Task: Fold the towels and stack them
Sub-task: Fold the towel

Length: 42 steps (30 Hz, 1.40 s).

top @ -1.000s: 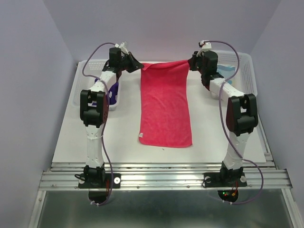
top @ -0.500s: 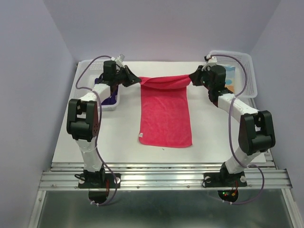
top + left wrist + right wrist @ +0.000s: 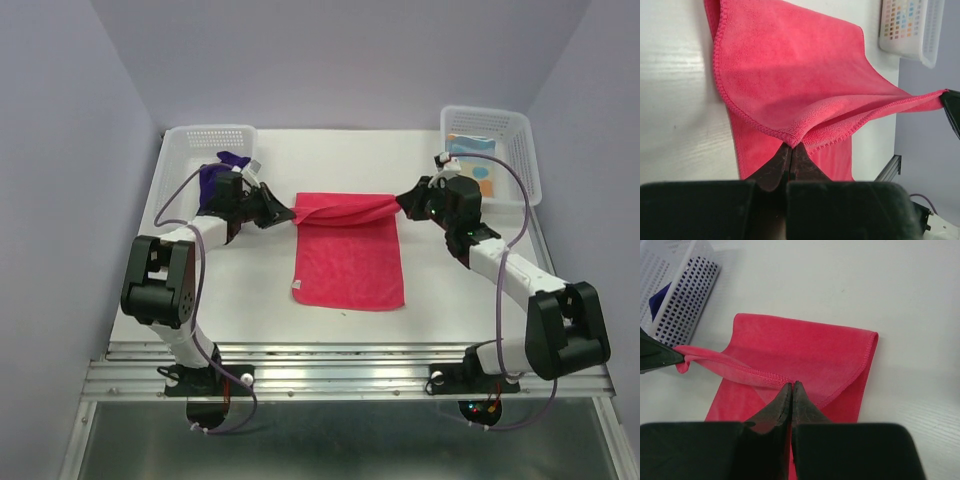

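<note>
The magenta-pink towel (image 3: 348,255) lies lengthwise in the middle of the table, its far end lifted and doubled back toward me. My left gripper (image 3: 291,213) is shut on the towel's far left corner (image 3: 794,141). Shut on the far right corner (image 3: 790,382) is my right gripper (image 3: 401,205). The held edge sags between the two grippers just above the cloth. The dark purple towel (image 3: 216,177) sits in the left basket (image 3: 210,138), partly behind my left arm. The light blue and orange towel (image 3: 480,172) lies in the right basket (image 3: 485,118).
Both white mesh baskets stand at the table's far corners. The left one also shows in the right wrist view (image 3: 685,290), and the right basket appears in the left wrist view (image 3: 912,30). Lilac walls close in the table on three sides.
Both grippers have pulled the towel's far edge toward me and lower, folding it over the rest of the cloth. The arms have drawn back, uncovering both baskets.
</note>
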Each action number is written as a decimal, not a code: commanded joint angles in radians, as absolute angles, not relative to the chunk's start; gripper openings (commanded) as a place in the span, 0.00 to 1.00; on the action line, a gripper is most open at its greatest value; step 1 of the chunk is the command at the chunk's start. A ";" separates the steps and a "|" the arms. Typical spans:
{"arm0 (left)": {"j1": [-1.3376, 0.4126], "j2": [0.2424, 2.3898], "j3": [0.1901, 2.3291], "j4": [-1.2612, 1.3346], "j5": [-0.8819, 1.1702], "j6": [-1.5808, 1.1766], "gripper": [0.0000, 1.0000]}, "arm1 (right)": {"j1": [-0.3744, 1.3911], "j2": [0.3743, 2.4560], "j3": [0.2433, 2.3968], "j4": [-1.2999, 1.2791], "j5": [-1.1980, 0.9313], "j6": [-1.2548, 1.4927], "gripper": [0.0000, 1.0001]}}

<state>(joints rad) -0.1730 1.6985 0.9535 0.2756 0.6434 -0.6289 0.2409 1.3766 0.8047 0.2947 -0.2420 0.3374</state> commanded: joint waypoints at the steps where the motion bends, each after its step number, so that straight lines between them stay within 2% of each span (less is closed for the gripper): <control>1: -0.179 1.585 0.890 0.341 0.652 -0.646 0.00 | 0.255 1.289 0.733 0.301 -0.202 0.385 0.01; 16: -0.238 1.330 0.687 0.247 0.580 -0.647 0.00 | 0.359 1.025 0.588 0.141 -0.123 0.448 0.01; 30: -0.285 1.272 0.554 0.212 0.523 -0.658 0.00 | 0.417 0.877 0.423 0.045 -0.040 0.554 0.01; 42: -0.313 1.292 0.672 0.201 0.546 -0.663 0.00 | 0.417 0.896 0.590 -0.044 0.225 0.526 0.01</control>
